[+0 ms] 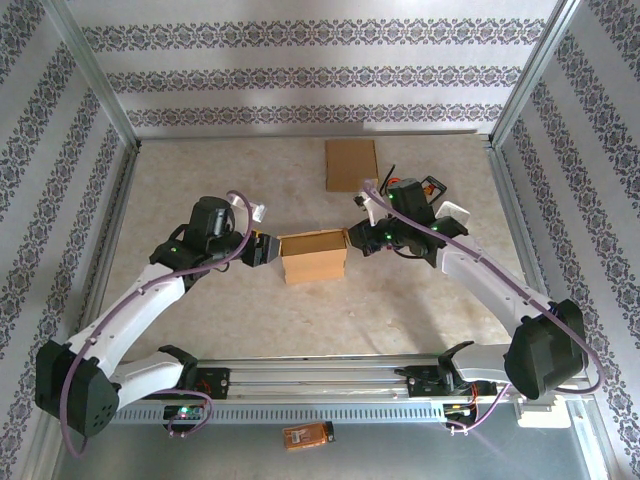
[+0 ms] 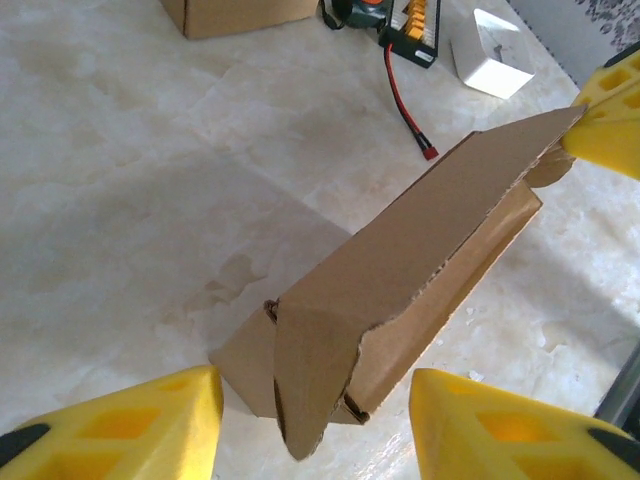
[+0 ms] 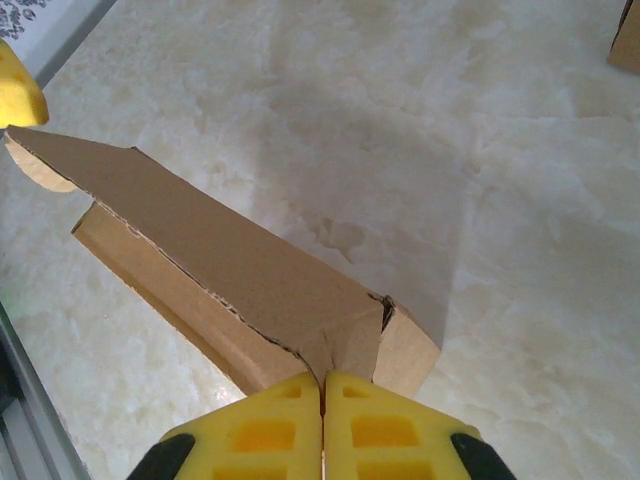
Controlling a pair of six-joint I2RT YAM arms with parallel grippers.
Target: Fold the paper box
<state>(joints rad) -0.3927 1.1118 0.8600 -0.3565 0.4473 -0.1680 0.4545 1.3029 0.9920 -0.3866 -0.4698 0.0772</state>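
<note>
Folding the box (image 1: 313,256) looks about half done. It sits in the middle of the table (image 1: 200,180), between the two arms, with its body made up and its long lid (image 2: 430,230) tilted up, not shut. The right claw (image 3: 322,388) is squeezed together on one end of the lid, pinching the thin card. The left claw (image 2: 315,395) is apart, with one finger on each side of the other end of the box. There is a gap on both sides, so it holds nothing. I think the step in hand is getting a hold on both ends so the lid can go down. The next move, I guess, needs the left claw to close gently and hold the box firm while the right claw lowers the lid and tucks it in. The lid's edge is rough and jagged and the card is thin, so a hard pull could bend or rip it. There is lots of bare table in front of the box and to its sides. Another cardboard box (image 1: 351,164) lies well apart at the far side. A wire (image 2: 405,110) and a white block (image 2: 490,62) lie past the right claw, so it should not swing back far.
</note>
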